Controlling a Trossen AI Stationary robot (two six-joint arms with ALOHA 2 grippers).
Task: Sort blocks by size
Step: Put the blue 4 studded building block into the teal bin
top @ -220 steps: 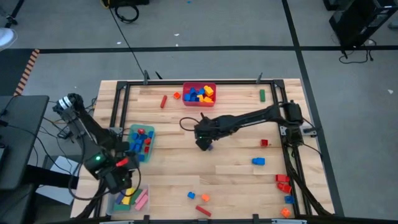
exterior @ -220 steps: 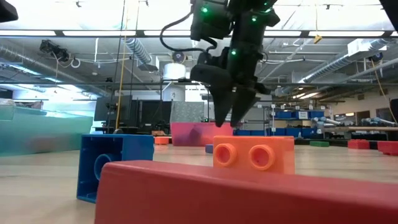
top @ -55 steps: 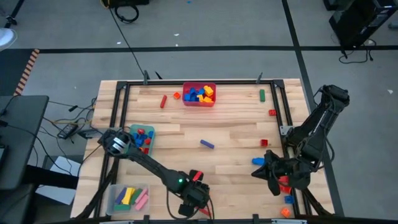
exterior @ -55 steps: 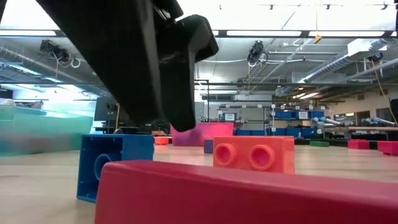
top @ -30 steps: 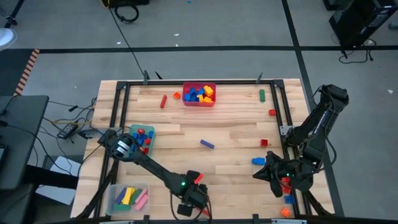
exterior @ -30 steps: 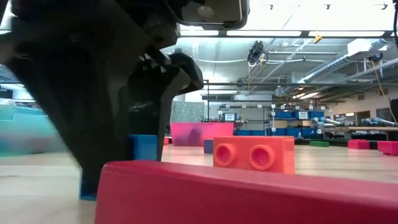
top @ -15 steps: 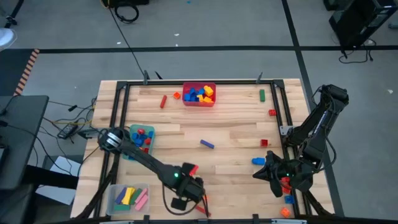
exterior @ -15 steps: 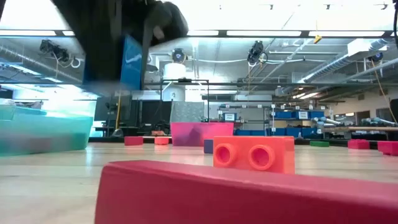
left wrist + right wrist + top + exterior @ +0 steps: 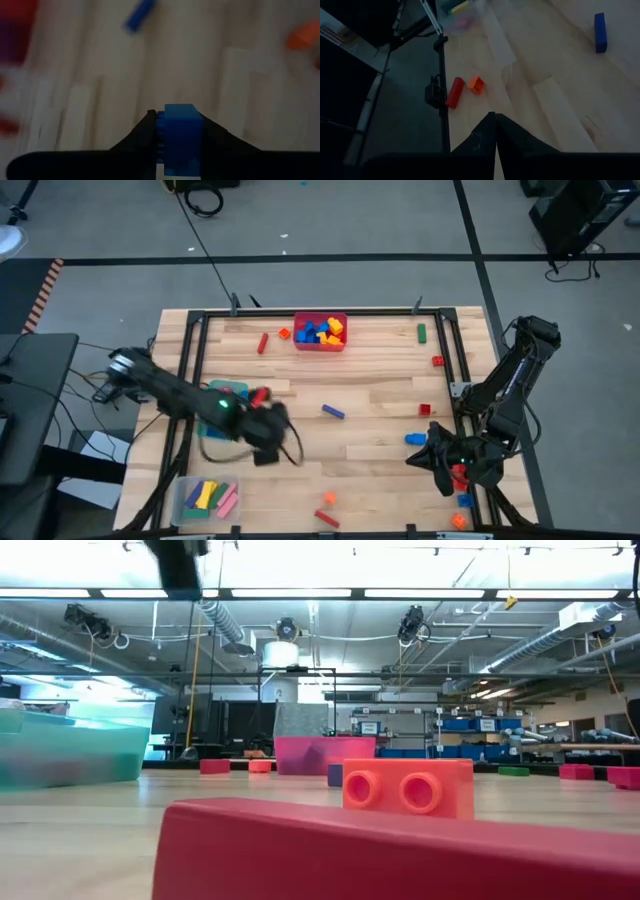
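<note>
My left gripper (image 9: 265,442) hangs over the table's middle left, shut on a blue block (image 9: 179,131). Just behind it, my left arm partly hides the teal bin (image 9: 226,390). Near the right edge, my right gripper (image 9: 418,456) waits shut and holds nothing. Loose blocks lie flat on the wood: a blue bar (image 9: 332,411), a blue block (image 9: 415,439), an orange block (image 9: 329,499) and a red bar (image 9: 326,518). In the low view the red bar (image 9: 400,850) fills the foreground, with the orange block (image 9: 408,788) behind it. My left gripper pinches the blue block by two opposite sides (image 9: 163,131) between its two fingers (image 9: 146,131). The fingers slant steeply down from above. The block is lifted clear of the table.
A red bin (image 9: 320,331) with several blocks stands at the far edge. A clear bin (image 9: 205,498) with yellow, pink and blue blocks sits at the near left corner. More small blocks (image 9: 456,476) lie by the right edge, behind my right gripper.
My left gripper has shut on the blue block at the near edge and lifted it clear. It has then swung up, toward the far edge and to the left, nearing the teal bin, with the wrist rolling. The block has risen to the top left of the low view.
</note>
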